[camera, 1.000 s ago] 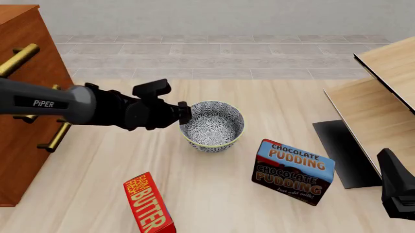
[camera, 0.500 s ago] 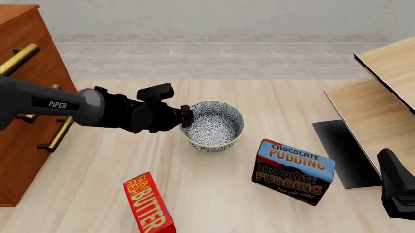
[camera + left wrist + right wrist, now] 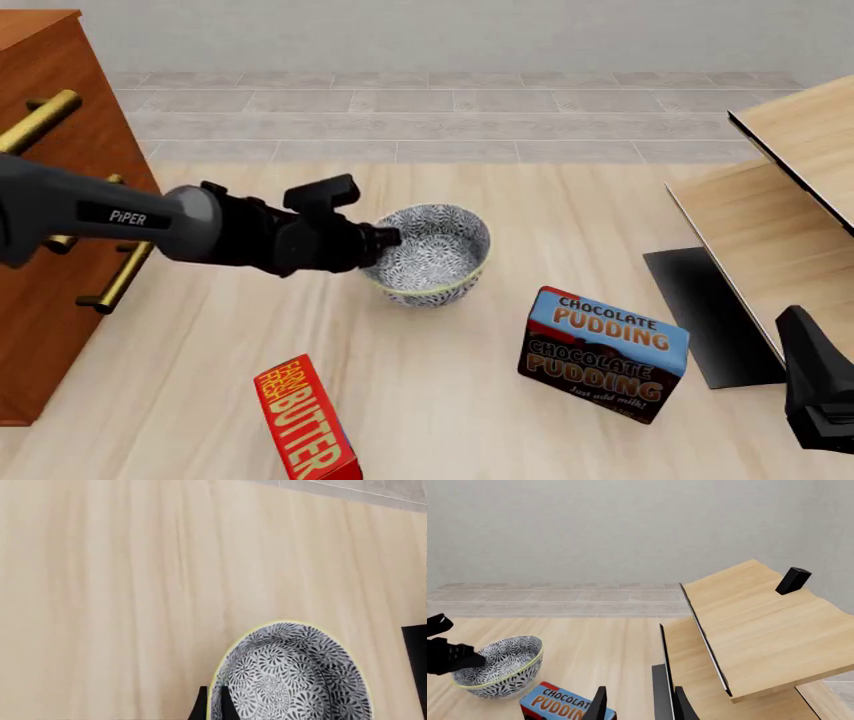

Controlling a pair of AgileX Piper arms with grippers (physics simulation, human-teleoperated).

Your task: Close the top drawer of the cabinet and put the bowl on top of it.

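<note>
Compared with half a second earlier, the bowl (image 3: 430, 254) is seen tilted and shifted slightly toward the cabinet (image 3: 54, 210), its rim on the side away from the gripper raised; before, it sat level on the table (image 3: 441, 400). The cabinet, a large reddish-brown wooden chest with brass bar handles, is unchanged at the table's left edge, its top drawer (image 3: 47, 110) hard to judge as shut or not from the front view. The pale light-wood furniture (image 3: 787, 190), flat-boarded with dark edging, is placed at the right edge. The chocolate pudding box (image 3: 603, 354) and the red butter box (image 3: 308, 418), both rectangular cartons, are set nearer the front edge. The bowl, round and deep with a fine blue-grey floral pattern and pale rim, lies near the table's middle, gripped at its rim by the closed jaws of the left gripper (image 3: 380, 240). The right gripper (image 3: 637, 707) is held with jaws parted on nothing.
</note>
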